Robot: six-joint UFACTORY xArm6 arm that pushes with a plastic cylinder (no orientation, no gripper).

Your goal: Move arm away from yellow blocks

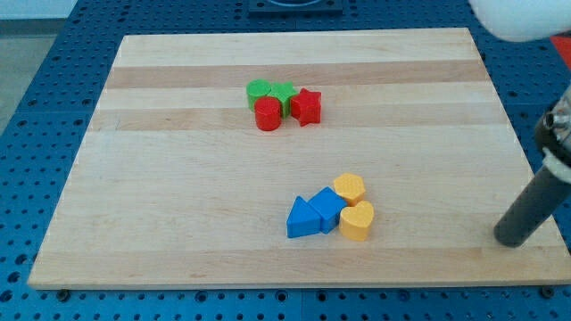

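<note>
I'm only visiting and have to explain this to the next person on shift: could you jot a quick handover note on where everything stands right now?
My tip rests near the wooden board's right edge, well to the view's right of the two yellow blocks, touching nothing.
The yellow blocks sit low on the board, against the blue cube and blue triangle.
The red cylinder, red star and two green blocks cluster near the view's top.
Done: nothing yet; the arm is still away from the yellow blocks.
Left: probably to go over to the yellow blocks.
</note>
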